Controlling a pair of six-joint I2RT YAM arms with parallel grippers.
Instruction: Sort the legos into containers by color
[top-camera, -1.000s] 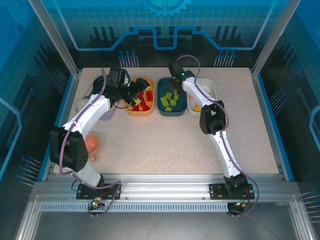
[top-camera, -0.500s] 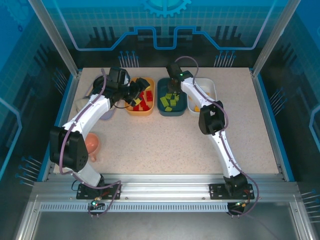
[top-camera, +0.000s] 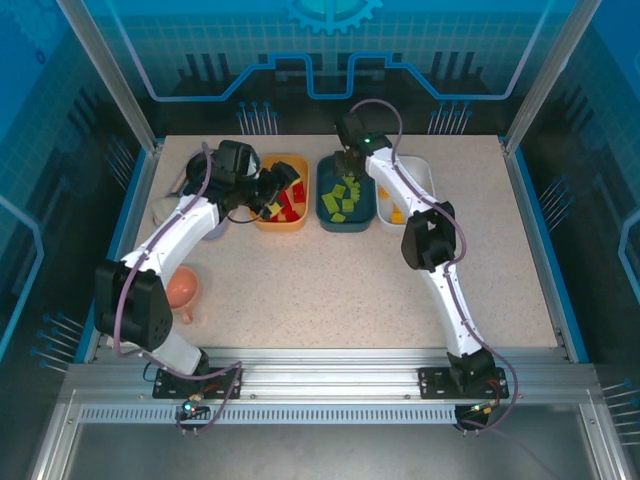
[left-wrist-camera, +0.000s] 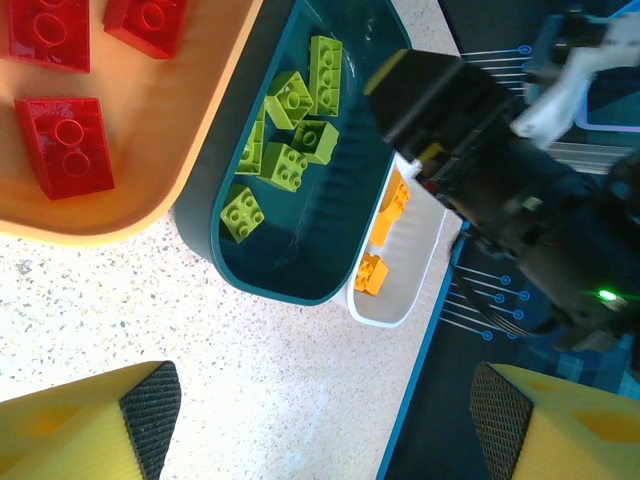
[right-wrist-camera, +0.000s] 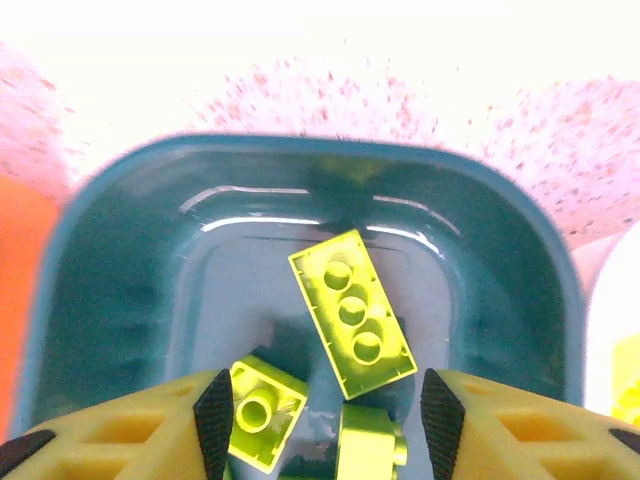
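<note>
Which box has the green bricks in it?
The dark teal bin in the middle holds the green bricks. The orange-yellow bin has red bricks, the white bin orange bricks.

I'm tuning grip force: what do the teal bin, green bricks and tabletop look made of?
Teal bin: glossy moulded plastic, judging by glare streaks on its wall. Green bricks: hard, smooth plastic with moulded studs. Tabletop: matte, speckled; perhaps laminate or stone composite.
</note>
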